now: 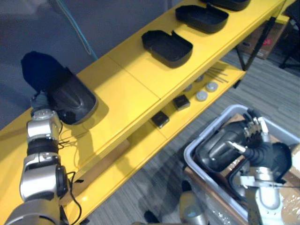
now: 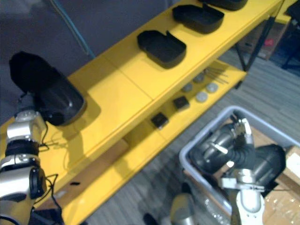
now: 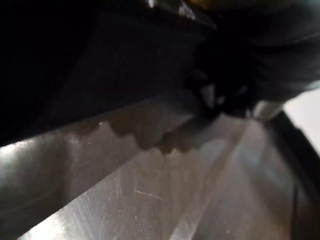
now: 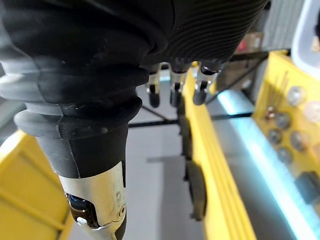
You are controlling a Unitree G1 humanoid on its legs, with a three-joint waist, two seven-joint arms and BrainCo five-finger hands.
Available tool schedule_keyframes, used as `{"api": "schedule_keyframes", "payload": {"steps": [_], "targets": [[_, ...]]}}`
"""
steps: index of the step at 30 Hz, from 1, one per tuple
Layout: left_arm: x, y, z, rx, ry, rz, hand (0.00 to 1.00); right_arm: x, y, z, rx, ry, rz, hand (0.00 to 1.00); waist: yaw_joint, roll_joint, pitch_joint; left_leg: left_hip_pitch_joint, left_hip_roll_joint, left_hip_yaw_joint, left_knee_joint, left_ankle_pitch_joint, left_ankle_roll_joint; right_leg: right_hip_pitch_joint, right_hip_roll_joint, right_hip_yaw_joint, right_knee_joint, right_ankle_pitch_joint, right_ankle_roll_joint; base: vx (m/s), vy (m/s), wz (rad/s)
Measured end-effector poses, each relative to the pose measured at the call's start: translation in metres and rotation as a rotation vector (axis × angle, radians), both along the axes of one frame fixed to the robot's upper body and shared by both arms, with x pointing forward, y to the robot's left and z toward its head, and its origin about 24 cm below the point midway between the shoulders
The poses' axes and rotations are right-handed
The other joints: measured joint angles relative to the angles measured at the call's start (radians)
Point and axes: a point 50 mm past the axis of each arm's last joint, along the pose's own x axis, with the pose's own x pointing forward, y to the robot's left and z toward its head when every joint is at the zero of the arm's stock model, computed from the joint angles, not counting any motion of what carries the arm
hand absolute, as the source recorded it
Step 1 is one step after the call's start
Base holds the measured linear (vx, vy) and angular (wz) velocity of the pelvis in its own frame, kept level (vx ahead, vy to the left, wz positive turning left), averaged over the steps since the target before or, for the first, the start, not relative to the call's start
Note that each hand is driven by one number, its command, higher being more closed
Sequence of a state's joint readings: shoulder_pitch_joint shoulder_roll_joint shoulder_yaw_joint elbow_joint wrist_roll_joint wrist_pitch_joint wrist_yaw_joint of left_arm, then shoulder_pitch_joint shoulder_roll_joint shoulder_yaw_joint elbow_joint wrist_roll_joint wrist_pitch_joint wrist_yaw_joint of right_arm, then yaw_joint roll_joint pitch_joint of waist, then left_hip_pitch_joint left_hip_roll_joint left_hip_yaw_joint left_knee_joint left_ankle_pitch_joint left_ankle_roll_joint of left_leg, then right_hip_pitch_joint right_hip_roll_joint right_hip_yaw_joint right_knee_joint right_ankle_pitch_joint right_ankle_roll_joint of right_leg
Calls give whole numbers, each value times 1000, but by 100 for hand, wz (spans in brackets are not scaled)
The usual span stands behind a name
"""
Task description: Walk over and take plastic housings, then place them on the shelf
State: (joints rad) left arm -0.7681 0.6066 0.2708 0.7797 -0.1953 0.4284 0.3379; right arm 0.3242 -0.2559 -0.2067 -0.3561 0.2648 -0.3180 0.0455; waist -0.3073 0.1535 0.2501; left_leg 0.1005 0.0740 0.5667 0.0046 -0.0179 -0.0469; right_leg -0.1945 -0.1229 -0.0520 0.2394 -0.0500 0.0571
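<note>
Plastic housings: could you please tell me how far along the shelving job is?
Done: three black housings lie on the yellow shelf. In hand: the left hand is at a fourth housing on the shelf's near end. Left: the right hand is over the grey bin holding more housings.

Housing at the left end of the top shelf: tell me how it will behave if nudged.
The housing looks like a thin hollow shell, so it is probably light and stiff. Its glossy rounded dome may slip in a grasp and could rock on the yellow shelf.
</note>
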Motion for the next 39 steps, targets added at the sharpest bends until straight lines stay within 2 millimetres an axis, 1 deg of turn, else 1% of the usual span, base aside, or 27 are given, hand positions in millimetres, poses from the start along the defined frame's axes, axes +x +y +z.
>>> {"api": "schedule_keyframes", "payload": {"steps": [4,8,11,12,17,19,21,23,26,29,31,33,34,36,37,39], "targets": [[-5,1,-19,-27,67,-29,100,0,-1,1,-7,5,22,0,-8,4,3,-1,-1,22,0,0,0,-15,1,11,10,-3,2,-16,4,-8],[-5,0,-26,-44,102,-72,100,0,-1,1,-15,8,37,0,-16,8,19,1,-1,24,0,0,0,-17,2,15,15,-3,2,-2,1,-2],[-9,1,-34,-56,133,-91,100,1,-2,3,-27,7,58,0,-27,18,25,1,-3,24,0,0,0,-17,1,18,15,-2,3,0,0,0],[-11,1,-39,-57,151,-93,0,1,-3,4,-32,9,61,0,-29,21,27,1,-3,24,1,0,0,-18,-1,19,22,-3,2,0,0,0],[-18,1,-57,-90,212,-101,0,1,-4,5,-42,9,68,0,-33,18,32,0,-10,24,2,-1,-1,-45,-11,19,72,-29,0,0,0,0],[-20,-1,-64,-123,219,-100,0,1,-6,5,-53,22,74,0,-35,18,35,1,-15,24,2,-2,-2,-51,-18,21,90,-34,4,5,1,2],[-20,-5,-68,-130,218,-63,0,2,-5,6,-53,23,95,0,-35,19,41,1,-17,25,2,-2,-3,-53,-19,24,94,-34,6,0,0,0],[-20,-4,-67,-147,185,-14,0,2,-4,5,-53,23,99,0,-35,18,41,-7,-17,29,2,-3,-3,-64,-18,25,97,-35,8,0,0,0],[-20,2,-54,-142,78,86,0,4,-2,7,-50,16,106,0,-38,15,46,-34,-16,49,2,-4,-1,-96,-18,29,103,-31,13,-6,-2,-1],[-20,-1,-53,-188,-7,173,0,5,2,9,-53,5,123,0,-34,11,50,-33,-13,76,5,-14,-3,-103,-15,36,108,-30,14,-5,-2,-6],[-20,-1,-51,-187,-30,200,0,5,4,12,-53,-9,132,0,-36,10,52,-32,-14,79,6,-18,-4,-103,-15,40,109,-27,14,7,8,-8],[-20,4,-37,-199,-158,275,0,5,8,11,-47,-8,148,0,-37,4,56,-33,-13,91,15,-31,-5,-103,-13,50,116,-23,14,14,10,-13],[-20,5,-33,-206,-189,291,0,4,8,10,-45,-5,148,0,-36,4,56,-33,-13,93,18,-34,-6,-102,-14,51,117,-22,12,32,16,-8],[-19,6,-8,-167,-363,352,0,1,10,7,-38,-9,151,0,-37,4,56,-32,-16,94,22,-38,-5,-99,-18,52,121,-20,14,45,25,2],[-18,6,1,-156,-410,367,0,-1,10,7,-35,-16,149,0,-36,4,56,-32,-16,93,21,-38,-5,-98,-19,51,121,-20,14,42,21,8],[-17,4,32,-115,-574,411,0,-3,11,7,-23,-38,141,0,-36,4,56,-25,-17,80,17,-37,-5,-84,-21,41,118,-20,14,36,9,12]]}}
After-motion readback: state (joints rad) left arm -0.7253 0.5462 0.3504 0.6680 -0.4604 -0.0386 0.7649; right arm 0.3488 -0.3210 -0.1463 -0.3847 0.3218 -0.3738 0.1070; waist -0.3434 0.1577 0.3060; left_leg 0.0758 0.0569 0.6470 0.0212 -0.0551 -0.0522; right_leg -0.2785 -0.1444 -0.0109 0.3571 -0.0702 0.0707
